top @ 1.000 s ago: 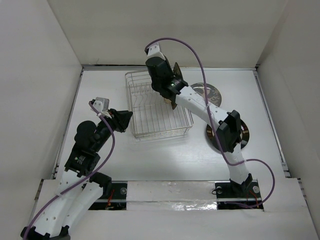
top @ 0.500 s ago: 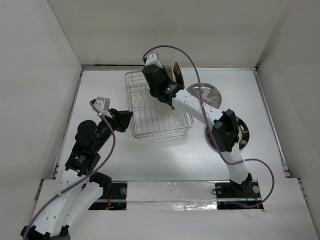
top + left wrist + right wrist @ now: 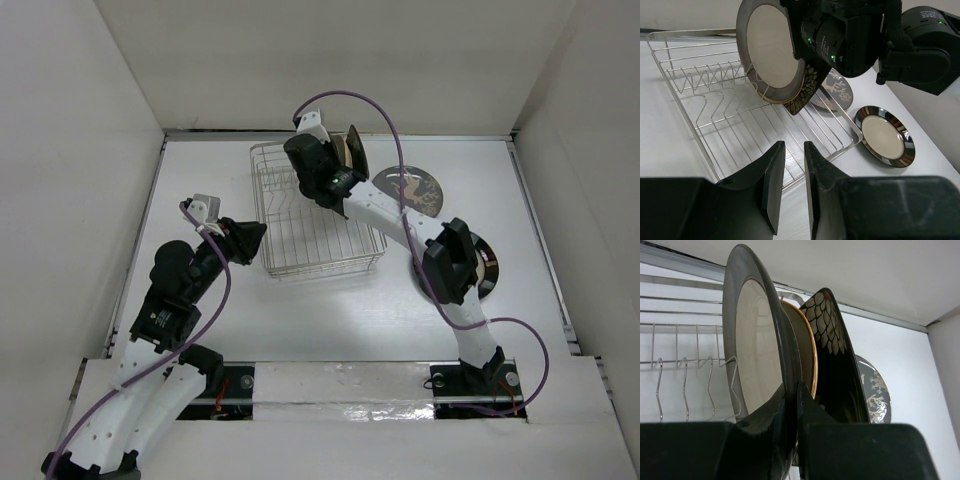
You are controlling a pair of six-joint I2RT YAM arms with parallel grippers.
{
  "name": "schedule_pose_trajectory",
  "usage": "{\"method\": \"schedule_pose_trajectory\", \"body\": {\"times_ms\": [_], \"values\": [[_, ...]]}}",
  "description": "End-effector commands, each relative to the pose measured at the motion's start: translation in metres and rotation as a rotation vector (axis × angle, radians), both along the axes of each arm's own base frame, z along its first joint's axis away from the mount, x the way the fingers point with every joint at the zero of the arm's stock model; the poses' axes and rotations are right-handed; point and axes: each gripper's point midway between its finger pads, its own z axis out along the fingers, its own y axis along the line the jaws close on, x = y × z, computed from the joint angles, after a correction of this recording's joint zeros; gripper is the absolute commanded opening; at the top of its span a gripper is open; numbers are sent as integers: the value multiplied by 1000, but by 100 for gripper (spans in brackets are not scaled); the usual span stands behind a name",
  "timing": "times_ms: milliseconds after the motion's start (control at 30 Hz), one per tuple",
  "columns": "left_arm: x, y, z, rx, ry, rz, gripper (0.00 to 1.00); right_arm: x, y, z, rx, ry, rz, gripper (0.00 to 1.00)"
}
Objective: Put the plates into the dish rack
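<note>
My right gripper (image 3: 792, 390) is shut on the upper near rim of the grey-rimmed cream plate (image 3: 752, 340) and holds it upright over the far right of the dish rack (image 3: 262, 200). Just behind it, the tan plate (image 3: 802, 350) and the dark floral plate (image 3: 832, 355) stand on edge in the rack. The grey branch-motif plate (image 3: 410, 190) lies flat on the table right of the rack. The black-rimmed cream plate (image 3: 885, 135) lies nearer, partly under the right arm. My left gripper (image 3: 255, 232) hovers at the rack's near left side, slightly open and empty.
The rack's upright wire slots (image 3: 715, 82) to the left of the held plate hold nothing. White walls enclose the table on three sides. The right arm (image 3: 440, 255) stretches across the table's right half.
My right gripper has lowered the grey-rimmed plate, closer to the standing plates. The left arm has not moved.
</note>
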Motion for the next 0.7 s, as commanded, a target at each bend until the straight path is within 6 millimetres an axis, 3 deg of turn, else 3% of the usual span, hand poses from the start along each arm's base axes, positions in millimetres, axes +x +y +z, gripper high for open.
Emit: {"method": "schedule_pose_trajectory", "body": {"times_ms": [0, 200, 367, 467, 500, 667], "values": [[-1, 0, 21, -24, -63, -6, 19, -7, 22, -5, 138, 0, 37, 8], [-1, -2, 19, -26, -60, -13, 20, -7, 20, -21, 198, 44, 43, 14], [1, -3, 16, -20, -49, -16, 20, -12, 19, -11, 244, 21, 66, 21], [1, -1, 19, -25, -57, -9, 20, -13, 17, -15, 234, 28, 62, 33], [2, -1, 17, -22, -50, -6, 20, -13, 17, -14, 232, 28, 59, 43], [2, -2, 17, -20, -49, -10, 20, -19, 23, 17, 309, -5, 121, 62]]}}
